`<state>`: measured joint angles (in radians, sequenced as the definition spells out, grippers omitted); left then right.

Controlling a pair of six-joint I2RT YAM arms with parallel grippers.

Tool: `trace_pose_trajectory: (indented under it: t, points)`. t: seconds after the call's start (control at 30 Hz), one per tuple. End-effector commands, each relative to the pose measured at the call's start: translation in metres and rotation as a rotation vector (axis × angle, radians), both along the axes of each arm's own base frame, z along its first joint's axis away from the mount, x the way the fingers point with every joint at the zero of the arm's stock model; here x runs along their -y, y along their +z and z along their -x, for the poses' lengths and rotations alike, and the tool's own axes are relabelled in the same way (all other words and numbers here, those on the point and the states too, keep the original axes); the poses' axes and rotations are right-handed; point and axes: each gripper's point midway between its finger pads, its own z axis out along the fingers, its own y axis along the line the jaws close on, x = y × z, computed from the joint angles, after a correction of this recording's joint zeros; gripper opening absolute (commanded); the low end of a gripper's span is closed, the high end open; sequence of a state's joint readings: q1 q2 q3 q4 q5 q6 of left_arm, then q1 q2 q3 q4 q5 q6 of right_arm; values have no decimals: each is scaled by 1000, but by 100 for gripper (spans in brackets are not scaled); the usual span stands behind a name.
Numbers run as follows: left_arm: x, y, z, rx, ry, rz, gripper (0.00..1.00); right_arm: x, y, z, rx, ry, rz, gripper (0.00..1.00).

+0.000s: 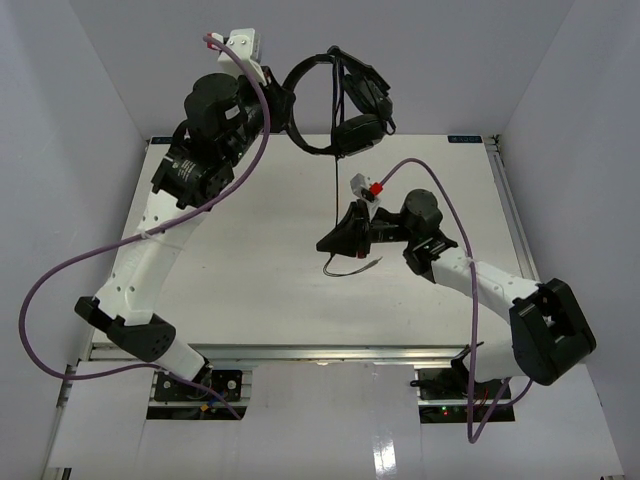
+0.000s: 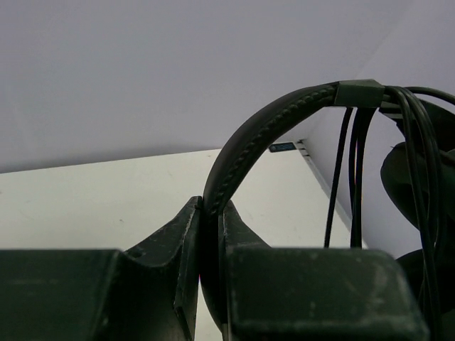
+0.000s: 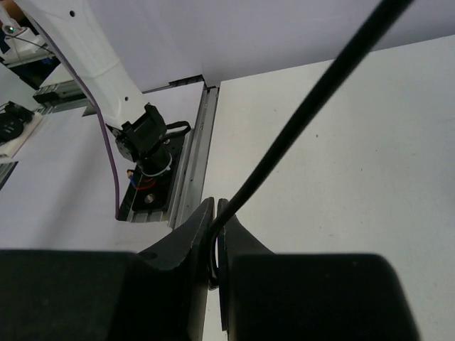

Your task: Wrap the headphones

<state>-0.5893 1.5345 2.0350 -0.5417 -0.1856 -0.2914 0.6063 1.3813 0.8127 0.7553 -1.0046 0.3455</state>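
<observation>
The black headphones [image 1: 340, 100] hang in the air above the table's far edge. My left gripper [image 1: 283, 100] is raised high and shut on the thin headband [image 2: 263, 131], as the left wrist view [image 2: 212, 206] shows. The two earcups [image 1: 362, 128] hang to its right, with several turns of thin black cable [image 2: 355, 177] beside them. One strand of cable [image 1: 333, 190] drops straight down to my right gripper [image 1: 326, 245], which is shut on it [image 3: 306, 121] well above the table; the jaws [image 3: 215, 206] pinch the cable. The cable's loose end [image 1: 352, 268] hangs in the air.
The white table [image 1: 250, 250] has metal rails along its near and right edges [image 1: 505, 200]. White walls close in the back and both sides. The left arm's base [image 3: 146, 138] and a purple robot cable [image 1: 60, 270] lie at the near left.
</observation>
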Motion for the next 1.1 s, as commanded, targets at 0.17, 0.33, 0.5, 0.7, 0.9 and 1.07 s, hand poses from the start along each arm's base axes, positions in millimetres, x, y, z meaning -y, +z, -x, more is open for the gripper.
trace_pose_trajectory:
  t: [0.17,0.33,0.5,0.7,0.9,1.07]
  points:
    - [-87,-51,-59,-18,322,-162,0,11,-1,-30,218,-209,222,8]
    - [-104,-128,-82,-149,344,-238,0,23,-19,-43,328,-287,476,8]
    - [-90,-180,-97,-250,293,-283,0,26,-47,-58,506,-350,769,8]
    - [-77,-252,-92,-406,171,-405,0,55,-28,-106,972,-604,1114,8]
    - [-61,-322,-53,-546,21,-481,0,67,30,-131,1264,-824,1161,8]
    - [-42,-343,-25,-597,-123,-454,0,63,66,-135,1403,-912,1059,8]
